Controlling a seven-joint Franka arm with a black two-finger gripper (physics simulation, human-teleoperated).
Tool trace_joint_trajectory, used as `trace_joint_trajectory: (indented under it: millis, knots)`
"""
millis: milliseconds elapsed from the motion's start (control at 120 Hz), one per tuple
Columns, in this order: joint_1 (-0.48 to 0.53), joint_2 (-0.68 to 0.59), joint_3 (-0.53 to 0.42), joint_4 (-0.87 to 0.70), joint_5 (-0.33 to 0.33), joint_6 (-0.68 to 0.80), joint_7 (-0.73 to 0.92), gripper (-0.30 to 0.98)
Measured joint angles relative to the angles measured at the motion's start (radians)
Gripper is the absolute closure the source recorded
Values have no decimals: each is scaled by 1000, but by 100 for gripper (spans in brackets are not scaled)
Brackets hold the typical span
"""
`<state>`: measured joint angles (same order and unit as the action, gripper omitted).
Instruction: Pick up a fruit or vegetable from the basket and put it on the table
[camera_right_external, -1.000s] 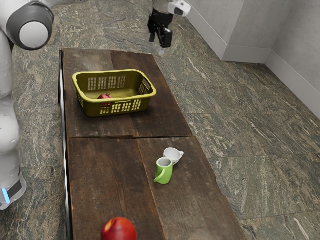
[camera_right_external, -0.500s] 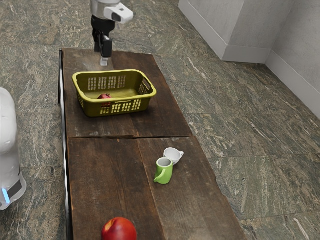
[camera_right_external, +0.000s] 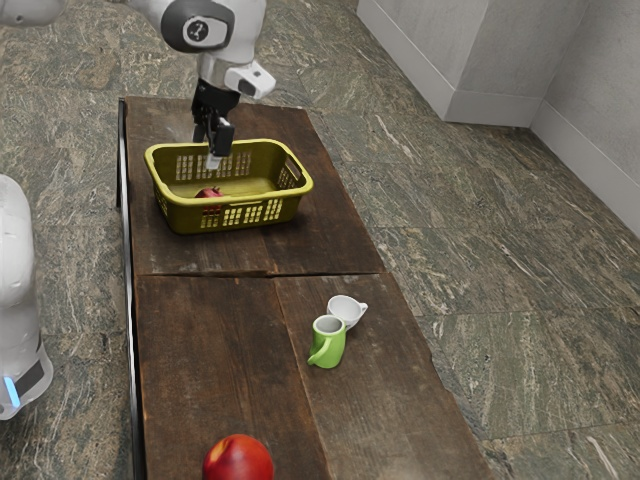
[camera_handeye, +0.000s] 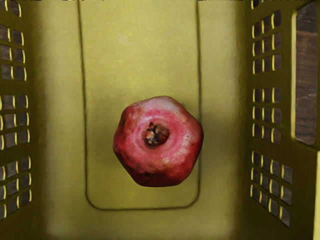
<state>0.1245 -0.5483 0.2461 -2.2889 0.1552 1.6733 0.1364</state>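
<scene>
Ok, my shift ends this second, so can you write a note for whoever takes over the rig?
Gripper: open and empty, over the yellow-green basket.
Job's things: pomegranate on the basket floor; table under the basket.
Also on the table: a red fruit, a green mug and a white cup.
Done: hand is above the basket; nothing grasped.
Left: lower, grip the pomegranate, lift it clear of the rim, set it on the table.
</scene>
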Motion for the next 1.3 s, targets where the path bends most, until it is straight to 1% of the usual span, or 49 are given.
trace_joint_trajectory:
  millis: [83,217,342,450,917,1300]
  knots:
    - [1,-1,5,-3,1,8,-2,0]
    - [2,-4,7,-4,2,7,-4,6]
    - [3,-3,34,-5,12,4,-6,11]
    - [3,18,44,-5,16,9,-7,14]
    - [1,126,48,-6,13,63,-8,9]
    - [0,133,47,-46,7,94,-8,9]
